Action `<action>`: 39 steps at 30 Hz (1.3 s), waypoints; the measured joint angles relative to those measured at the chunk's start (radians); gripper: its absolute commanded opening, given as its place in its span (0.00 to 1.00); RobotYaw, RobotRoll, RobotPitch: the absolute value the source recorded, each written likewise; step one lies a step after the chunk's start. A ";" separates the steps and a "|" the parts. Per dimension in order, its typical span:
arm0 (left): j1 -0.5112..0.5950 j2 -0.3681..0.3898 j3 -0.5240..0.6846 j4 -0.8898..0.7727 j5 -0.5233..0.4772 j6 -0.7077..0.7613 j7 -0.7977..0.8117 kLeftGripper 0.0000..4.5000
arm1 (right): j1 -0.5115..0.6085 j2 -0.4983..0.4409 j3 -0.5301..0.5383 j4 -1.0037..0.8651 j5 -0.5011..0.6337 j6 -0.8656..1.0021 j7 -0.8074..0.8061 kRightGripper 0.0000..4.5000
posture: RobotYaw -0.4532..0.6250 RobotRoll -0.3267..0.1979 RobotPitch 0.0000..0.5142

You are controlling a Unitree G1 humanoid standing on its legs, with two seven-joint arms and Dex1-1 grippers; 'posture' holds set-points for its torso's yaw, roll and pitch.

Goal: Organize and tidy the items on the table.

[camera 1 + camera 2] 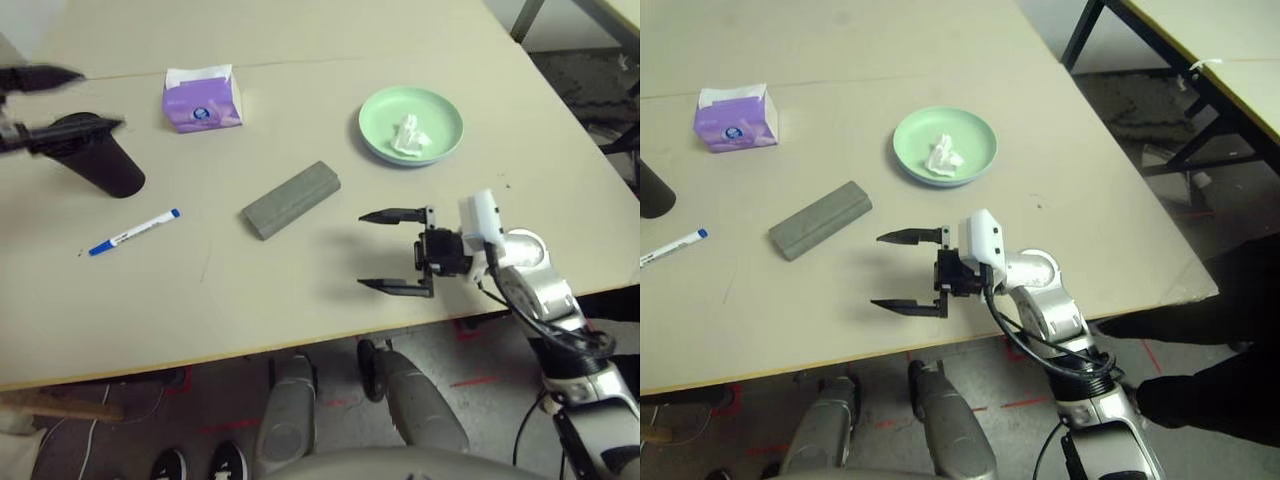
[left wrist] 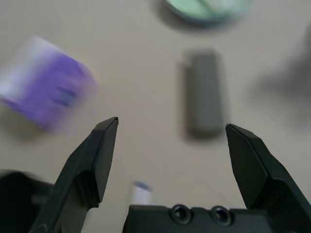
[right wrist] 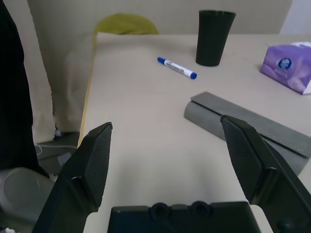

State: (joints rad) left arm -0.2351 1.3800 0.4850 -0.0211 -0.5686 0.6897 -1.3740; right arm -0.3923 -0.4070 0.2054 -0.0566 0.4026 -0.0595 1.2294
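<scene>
The tissue (image 1: 409, 136) already lies in the green plate (image 1: 440, 108) toward the table's (image 1: 300, 290) far right. The case (image 1: 291, 199), pen (image 1: 133, 232), cup (image 1: 100, 160) and tissue box (image 1: 202, 99) look unsorted; the right gripper (image 1: 392, 252) near the front edge and the left gripper (image 2: 170, 155) are both wide and empty.

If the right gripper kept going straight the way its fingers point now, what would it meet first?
Most likely the grey rectangular glasses case: the open right gripper points toward it across bare table, though it may pass its near end.
</scene>
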 measured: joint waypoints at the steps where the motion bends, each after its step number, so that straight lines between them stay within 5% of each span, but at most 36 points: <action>1: 0.064 -0.003 0.021 -0.030 0.020 -0.002 -0.008 1.00 | 0.002 0.001 0.001 0.000 -0.001 0.000 -0.002 1.00 | 0.43 0.62 0.54; 6: 0.279 -0.016 0.076 -0.019 0.214 -0.145 0.014 1.00 | 0.008 0.005 0.004 0.000 -0.003 0.003 -0.013 1.00 | 0.44 0.62 0.54; 12: 0.284 -0.006 0.069 0.137 0.374 -0.333 0.100 1.00 | 0.015 0.013 0.006 -0.005 -0.003 0.005 -0.023 1.00 | 0.44 0.62 0.54; 24: 0.054 -0.107 -0.164 0.246 0.423 -0.440 0.239 1.00 | 0.034 0.012 0.012 -0.052 -0.004 0.038 -0.062 1.00 | 0.39 0.62 0.55; 39: 0.021 -0.150 -0.237 0.387 0.453 -0.482 0.283 1.00 | 0.052 -0.012 0.008 -0.126 -0.002 0.088 -0.113 1.00 | 0.36 0.62 0.53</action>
State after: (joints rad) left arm -0.2141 1.2300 0.2480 0.3657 -0.1158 0.2073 -1.0906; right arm -0.3400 -0.4194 0.2129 -0.1823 0.4007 0.0288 1.1159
